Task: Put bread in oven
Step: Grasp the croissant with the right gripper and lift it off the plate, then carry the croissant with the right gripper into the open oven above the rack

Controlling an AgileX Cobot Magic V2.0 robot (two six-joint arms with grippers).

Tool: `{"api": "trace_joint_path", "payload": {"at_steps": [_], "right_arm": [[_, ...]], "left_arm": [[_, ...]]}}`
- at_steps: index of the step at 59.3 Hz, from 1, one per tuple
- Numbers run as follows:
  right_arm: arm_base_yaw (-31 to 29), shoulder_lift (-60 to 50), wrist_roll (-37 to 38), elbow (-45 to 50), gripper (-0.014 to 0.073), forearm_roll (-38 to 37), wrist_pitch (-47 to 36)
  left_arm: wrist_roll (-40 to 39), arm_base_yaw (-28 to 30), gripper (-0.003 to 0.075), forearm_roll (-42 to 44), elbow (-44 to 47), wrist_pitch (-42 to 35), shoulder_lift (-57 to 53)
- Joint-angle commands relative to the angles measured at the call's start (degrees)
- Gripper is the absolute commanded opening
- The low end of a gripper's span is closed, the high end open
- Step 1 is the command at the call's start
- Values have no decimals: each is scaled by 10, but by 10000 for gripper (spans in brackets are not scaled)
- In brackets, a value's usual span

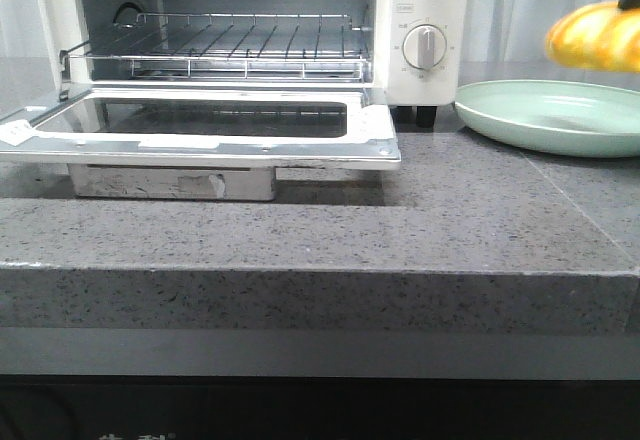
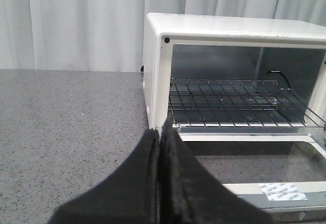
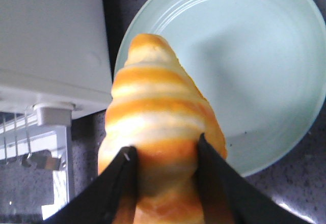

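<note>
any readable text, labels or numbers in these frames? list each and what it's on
None can be read for certain.
Small grey label above the lower dial on the oven: too small to read.
Markings around that dial: too blurred.
Sticker on the open oven door: printed, too blurred to read.
White tag at the door's left corner: unreadable.
Plate and bread: no text.

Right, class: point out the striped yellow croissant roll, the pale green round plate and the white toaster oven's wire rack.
striped yellow croissant roll (image 3: pixel 158 112), right wrist view, its banded middle.
pale green round plate (image 1: pixel 520 125), front view, its near rim.
wire rack (image 2: pixel 229 104), left wrist view, its centre bars.
</note>
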Motion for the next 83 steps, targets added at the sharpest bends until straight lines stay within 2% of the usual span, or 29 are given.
{"api": "trace_joint_path", "payload": {"at_steps": [1, 11, 19, 31, 38, 50, 63, 83], "right_arm": [[6, -63, -12, 21, 1, 11, -11], [73, -161, -12, 118, 1, 53, -41], [173, -202, -21, 167, 1, 114, -114], [337, -151, -22, 149, 3, 146, -249], [398, -63, -22, 88, 3, 146, -320], [407, 83, -22, -47, 5, 146, -339], [406, 169, -22, -160, 5, 146, -335], [401, 204, -23, -181, 5, 145, -386]], "left_arm": [[-2, 2, -20, -1, -15, -42, 4], [-2, 2, -20, -1, -15, -42, 4], [-2, 2, -20, -1, -15, -42, 4], [-2, 2, -20, -1, -15, -42, 4], [-2, 2, -20, -1, -15, -42, 4], [-2, 2, -20, 0, -15, -42, 4], [-2, 2, -20, 0, -15, -42, 4], [-2, 2, -20, 0, -15, -42, 4]]}}
